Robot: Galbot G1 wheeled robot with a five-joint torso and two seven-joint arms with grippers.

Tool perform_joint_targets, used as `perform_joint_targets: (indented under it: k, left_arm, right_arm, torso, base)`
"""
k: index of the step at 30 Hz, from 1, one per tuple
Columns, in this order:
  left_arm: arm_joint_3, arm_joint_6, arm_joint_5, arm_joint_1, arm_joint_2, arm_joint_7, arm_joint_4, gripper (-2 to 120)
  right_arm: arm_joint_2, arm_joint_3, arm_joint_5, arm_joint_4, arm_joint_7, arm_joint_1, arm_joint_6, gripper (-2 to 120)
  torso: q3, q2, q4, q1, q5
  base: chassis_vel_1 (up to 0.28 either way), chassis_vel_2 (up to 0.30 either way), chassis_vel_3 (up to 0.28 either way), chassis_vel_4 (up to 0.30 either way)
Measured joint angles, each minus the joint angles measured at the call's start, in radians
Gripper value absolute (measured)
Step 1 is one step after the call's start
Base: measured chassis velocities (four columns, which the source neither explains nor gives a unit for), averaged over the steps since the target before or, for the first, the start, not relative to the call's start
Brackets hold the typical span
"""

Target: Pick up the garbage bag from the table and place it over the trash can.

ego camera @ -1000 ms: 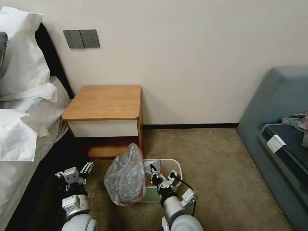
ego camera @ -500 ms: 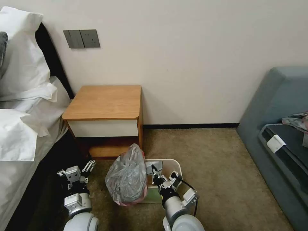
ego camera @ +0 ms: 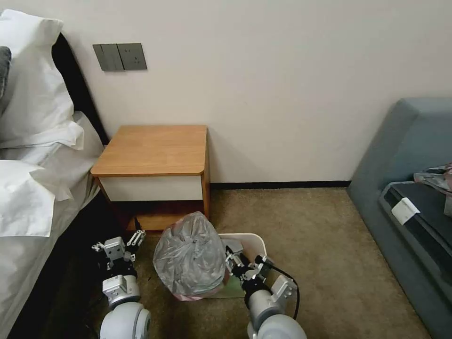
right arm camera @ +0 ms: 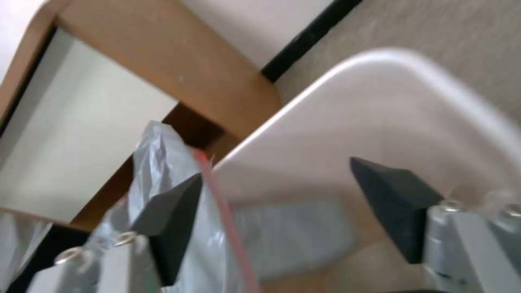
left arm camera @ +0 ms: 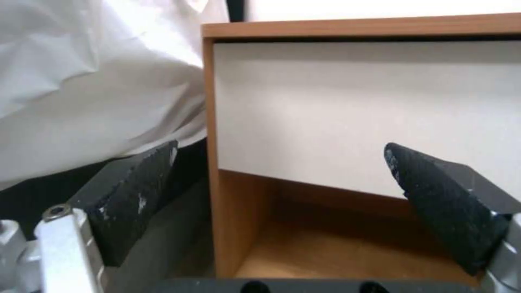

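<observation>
garbage bag point(ego camera: 189, 256) judged light, slippery film; pink rim best pinched by released right end effector point(ego camera: 243, 264) at trash can point(ego camera: 256, 242); left end effector point(ego camera: 118, 245) released.

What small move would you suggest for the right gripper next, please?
Probably close the right gripper on the bag film: its open fingers straddle the pink rim, and the bag sits bunched on the bin's left side, not yet spread.
</observation>
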Motion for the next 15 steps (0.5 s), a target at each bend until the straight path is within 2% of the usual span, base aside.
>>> perform_joint_targets:
  k: [3,6,15]
  left_arm:
    - [0.022,0.036,-0.024,0.01,0.024,0.001,-0.019,100]
    - [0.033,0.069,-0.038,0.03,0.049,0.007,-0.045,99]
    - [0.035,0.144,-0.068,0.098,0.087,0.027,-0.159,99]
  right_arm:
    - [-0.028,0.046,-0.023,0.032,0.004,-0.029,-0.006,92]
    - [-0.045,0.084,-0.033,0.064,0.003,-0.054,-0.006,98]
    - [-0.041,0.181,-0.072,0.139,-0.021,-0.101,0.011,100]
  torso:
    - [0.0,0.0,0.0,0.0,0.0]
    - [0.0,0.0,-0.0001,0.0,0.0001]
    - [0.0,0.0,-0.0001,0.0,-0.0001]
  base:
    - [0.0,0.0,0.0,0.0]
    - [0.0,0.0,0.0,0.0]
    - [0.0,0.0,0.0,0.0]
